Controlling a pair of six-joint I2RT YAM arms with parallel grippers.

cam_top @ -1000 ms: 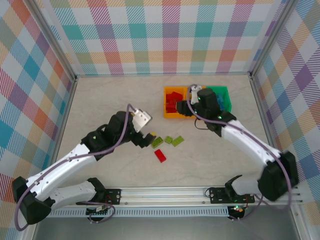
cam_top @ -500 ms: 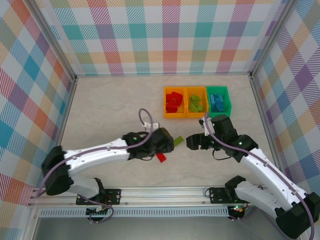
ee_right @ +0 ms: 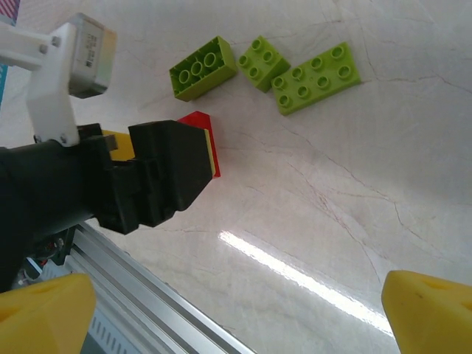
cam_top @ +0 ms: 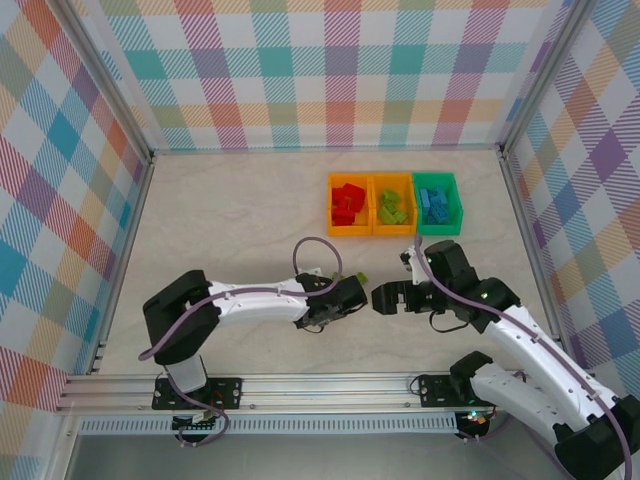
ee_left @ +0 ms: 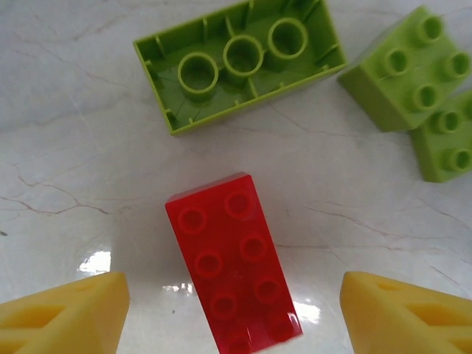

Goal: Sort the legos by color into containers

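Marbled beige table (cam_top: 230, 220) with fine grey veins, glossy enough to show streaks of glare. Metal rail (cam_top: 330, 385) runs along the near edge. Pastel plaid cloth walls (cam_top: 330, 70) close the cell on three sides, held in aluminium posts (cam_top: 115, 90).

Containers stand in a row at back right, side by side. The orange container (cam_top: 331, 205) holds red legos, the second orange container (cam_top: 392, 177) holds lime ones, and the green container (cam_top: 459, 205) holds light blue ones.

Loose legos lie on the bare table, centre front:
- One red lego (ee_left: 234, 273), studs up.
- Just beyond it, a lime lego (ee_left: 240, 63), upside down.
- To that one's right, two more lime legos (ee_left: 405, 70), studs up and touching each other.

Left fingers (cam_top: 345, 297) are parted and low over the table, one on each side of the red lego. A gap shows on both sides; nothing is gripped.

Right fingers (cam_top: 383, 297) are spread wide with nothing between them, close to the left fingers and facing them.
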